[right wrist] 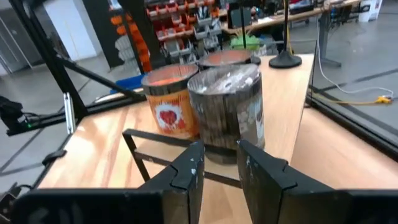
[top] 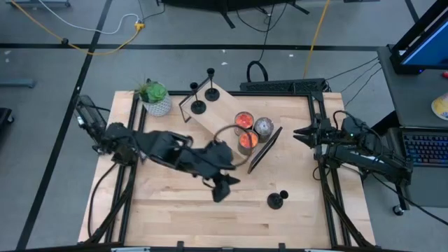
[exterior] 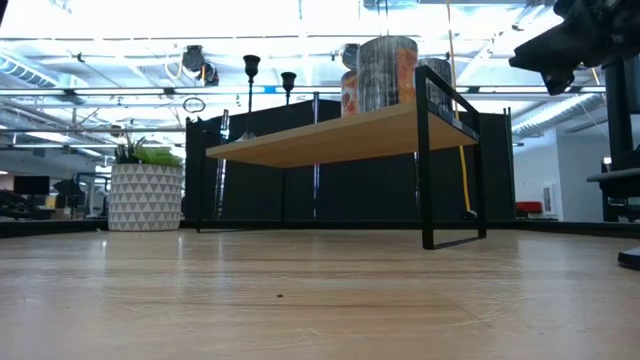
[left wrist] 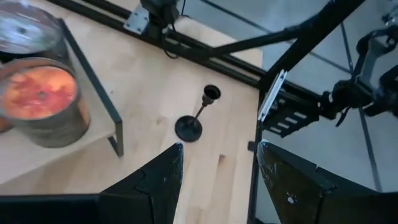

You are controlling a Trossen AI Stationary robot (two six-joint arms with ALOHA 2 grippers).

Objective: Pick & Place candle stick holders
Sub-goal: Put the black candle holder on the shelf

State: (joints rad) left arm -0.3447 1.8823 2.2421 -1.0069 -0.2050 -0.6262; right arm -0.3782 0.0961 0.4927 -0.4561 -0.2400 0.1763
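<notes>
Two black candle stick holders stand on their round bases on the far left end of a small wooden shelf; they also show in the low view. A third holder stands upright on the table toward the near right; it also shows in the left wrist view. My left gripper is open and empty above the table, left of that holder. My right gripper waits at the table's right edge, slightly open and empty, pointing at the shelf.
Three jar candles stand on the shelf's right end; they also show in the right wrist view. A potted plant stands at the far left. The shelf has a thin black metal frame. Bare tabletop lies along the near edge.
</notes>
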